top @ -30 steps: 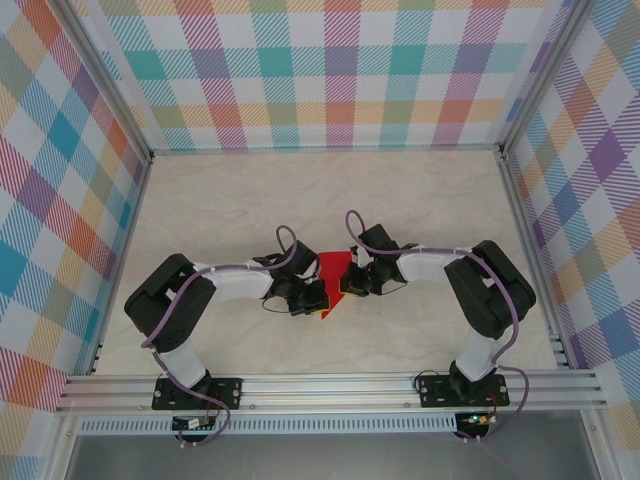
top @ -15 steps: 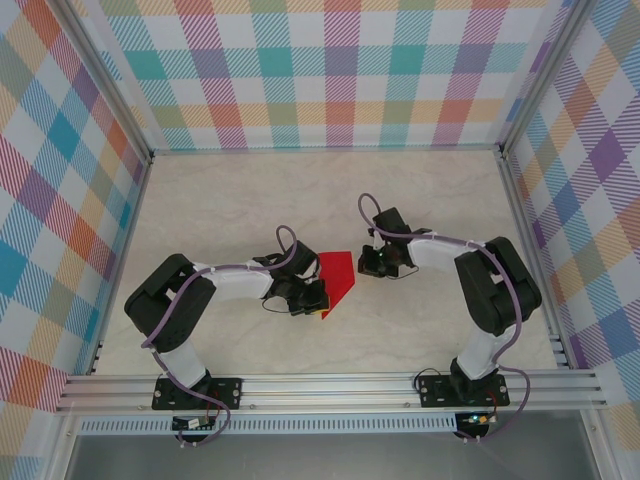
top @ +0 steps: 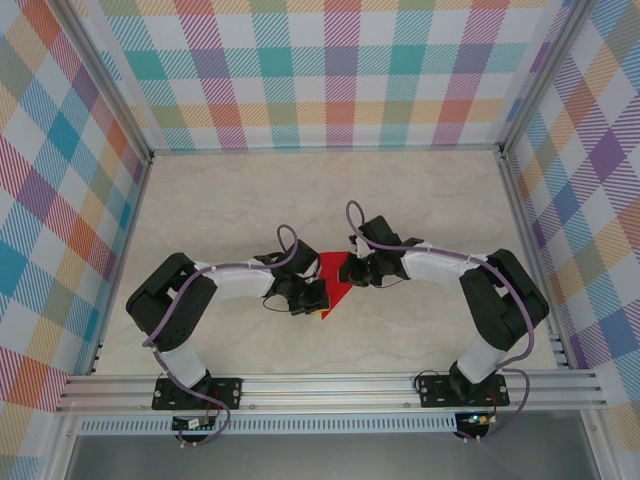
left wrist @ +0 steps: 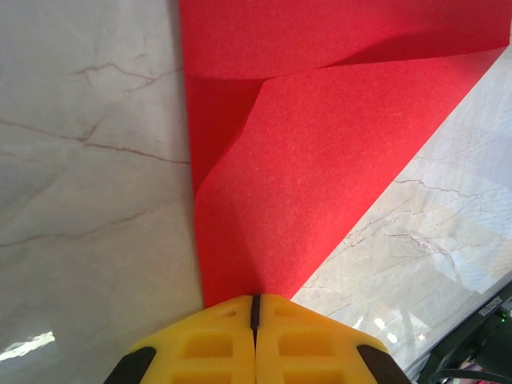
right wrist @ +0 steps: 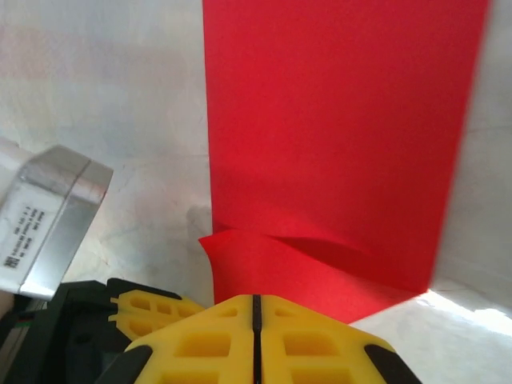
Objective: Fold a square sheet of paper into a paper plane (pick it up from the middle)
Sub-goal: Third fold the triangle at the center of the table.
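Well, the left gripper is closed tight, its yellow tips pinning one corner of the thin bright red square sheet of paper, mid-way on the pale marbled table. The right gripper, closed too, meets a raised flap; it should press slowly along the crease, I think.

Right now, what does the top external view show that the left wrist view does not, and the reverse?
Top external view: both arms from above, the left claw and the right claw meeting at the red paper from opposite sides, with plaid walls around. Left wrist view: the left claw's yellow fingers shut, a corner of the paper reaching their tips, and a raised flap throwing a shadow. Both: the red paper, partly folded, lying on the pale marbled table.
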`<state>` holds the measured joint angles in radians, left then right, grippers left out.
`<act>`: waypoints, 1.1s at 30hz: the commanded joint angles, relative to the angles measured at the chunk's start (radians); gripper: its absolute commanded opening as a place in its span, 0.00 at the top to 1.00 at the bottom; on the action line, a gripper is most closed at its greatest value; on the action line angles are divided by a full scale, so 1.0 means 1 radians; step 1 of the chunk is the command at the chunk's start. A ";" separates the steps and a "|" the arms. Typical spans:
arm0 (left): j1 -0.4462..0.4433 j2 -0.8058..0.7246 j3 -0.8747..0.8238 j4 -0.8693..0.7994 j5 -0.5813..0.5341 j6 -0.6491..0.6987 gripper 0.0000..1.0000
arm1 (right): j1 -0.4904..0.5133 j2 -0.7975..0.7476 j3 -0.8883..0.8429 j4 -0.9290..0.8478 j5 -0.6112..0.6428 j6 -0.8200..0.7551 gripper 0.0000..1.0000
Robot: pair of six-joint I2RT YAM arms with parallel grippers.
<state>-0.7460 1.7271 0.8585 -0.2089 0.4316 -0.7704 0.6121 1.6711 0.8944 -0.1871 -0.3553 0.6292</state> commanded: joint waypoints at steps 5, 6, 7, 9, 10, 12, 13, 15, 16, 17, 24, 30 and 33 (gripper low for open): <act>-0.007 0.063 -0.040 -0.187 -0.140 -0.003 0.95 | 0.003 0.074 0.000 0.027 -0.017 0.038 0.92; -0.006 0.063 -0.041 -0.187 -0.140 -0.003 0.95 | 0.002 0.083 0.001 0.019 -0.007 0.036 0.93; -0.006 0.063 -0.041 -0.187 -0.140 -0.004 0.95 | 0.002 0.089 0.003 0.013 0.003 0.035 0.93; -0.007 0.060 -0.041 -0.189 -0.142 -0.005 0.95 | 0.000 0.099 0.000 0.002 0.023 0.030 0.93; -0.007 0.063 -0.041 -0.192 -0.145 -0.007 0.95 | -0.001 0.102 -0.001 -0.007 0.037 0.027 0.93; -0.007 0.065 -0.041 -0.199 -0.149 -0.007 0.95 | -0.007 0.101 -0.007 -0.018 0.063 0.016 0.94; -0.006 0.066 -0.043 -0.200 -0.151 -0.009 0.95 | -0.012 0.099 -0.015 -0.020 0.076 0.011 0.93; -0.006 0.066 -0.047 -0.199 -0.151 -0.010 0.96 | -0.029 0.095 -0.024 -0.030 0.100 0.001 0.94; -0.007 0.066 -0.049 -0.200 -0.151 -0.010 0.96 | -0.040 0.094 -0.028 -0.037 0.116 -0.004 0.94; -0.007 0.066 -0.050 -0.199 -0.151 -0.009 0.96 | -0.048 0.092 -0.031 -0.045 0.130 -0.006 0.94; -0.007 0.063 -0.052 -0.187 -0.143 -0.008 0.95 | -0.066 0.006 -0.015 -0.099 0.228 -0.001 0.93; -0.006 0.066 -0.047 -0.184 -0.137 -0.006 0.96 | -0.018 -0.080 -0.014 -0.066 0.165 0.021 0.92; -0.006 0.066 -0.046 -0.184 -0.137 -0.006 0.96 | 0.004 -0.040 -0.012 -0.018 0.070 0.048 0.92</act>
<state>-0.7486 1.7279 0.8619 -0.2153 0.4259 -0.7704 0.5949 1.6073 0.8890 -0.2310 -0.2070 0.6514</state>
